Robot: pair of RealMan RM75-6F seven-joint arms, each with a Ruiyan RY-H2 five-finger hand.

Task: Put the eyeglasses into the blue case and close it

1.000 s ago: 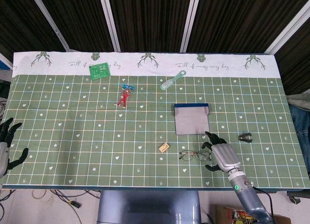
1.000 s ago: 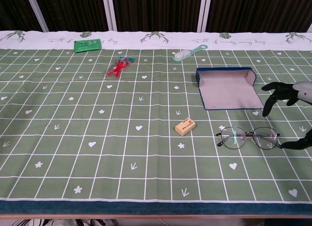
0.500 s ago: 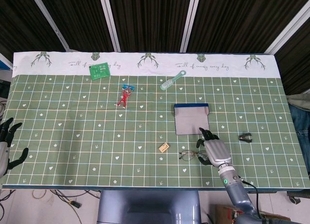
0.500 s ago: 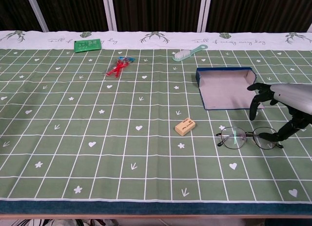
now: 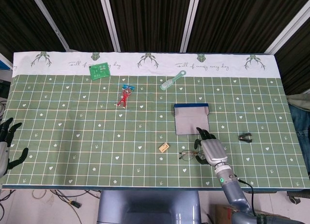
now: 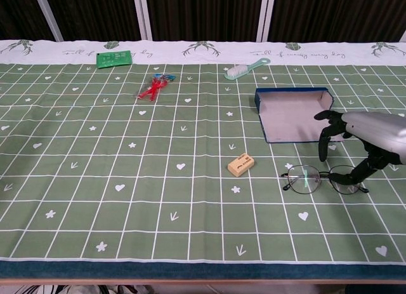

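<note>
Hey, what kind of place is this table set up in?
Probably a robotics lab or test workspace: a robot right hand works over a table with a gridded green cloth, household odds and ends are laid out, and loose cables hang below.

I see the table (image 6: 76,180) under a green grid cloth. On it: open blue case (image 6: 295,114) right of centre, eyeglasses (image 6: 322,178) just nearer, eraser (image 6: 241,165) left of those, brush (image 6: 246,68), red toy (image 6: 154,87), green card (image 6: 114,58) far side, black clip (image 5: 245,137) far right.

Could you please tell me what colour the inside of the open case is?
The case is pale pink inside with blue walls, clearest in the chest view.
</note>
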